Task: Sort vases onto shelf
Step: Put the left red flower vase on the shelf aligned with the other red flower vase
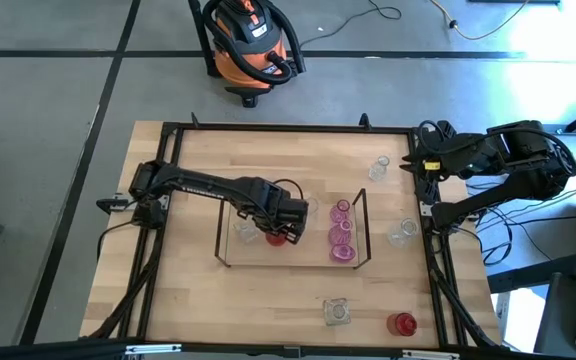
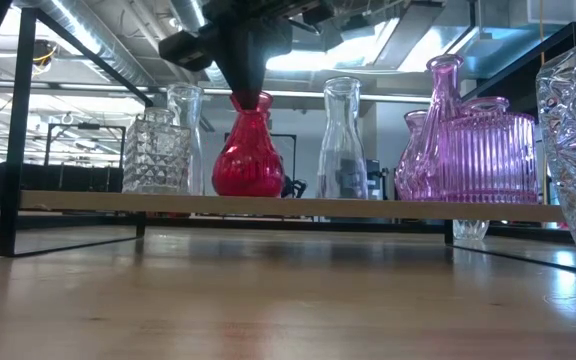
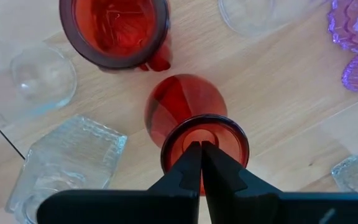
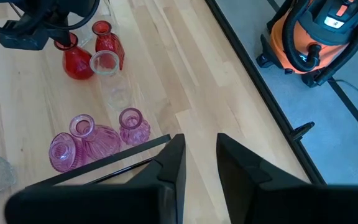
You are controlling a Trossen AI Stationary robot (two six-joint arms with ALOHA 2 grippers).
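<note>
The shelf point(image 1: 366, 215), a low wire rack with a board point(image 2: 268, 206), stands mid-table. On it stands a red bulb-shaped vase point(image 2: 248, 160) point(image 3: 179, 102). My left gripper point(image 3: 201, 144) point(image 1: 286, 225) is shut, with its tips right at this vase's mouth. A second red vase point(image 3: 114, 28) stands just behind. Clear vases point(image 2: 343, 140) and a cut-glass jar point(image 2: 155, 150) flank them. Several pink vases point(image 1: 344, 230) point(image 2: 488, 150) fill the rack's right end. My right gripper point(image 4: 199, 149) point(image 1: 410, 165) waits at the table's right edge, open and holding nothing.
Off the rack stand clear vases point(image 1: 380, 168) point(image 1: 401, 233), a clear jar point(image 1: 336, 312) and a red jar point(image 1: 401, 323) near the front. A black frame point(image 1: 288, 128) edges the table. An orange vacuum point(image 1: 248, 40) sits on the floor beyond.
</note>
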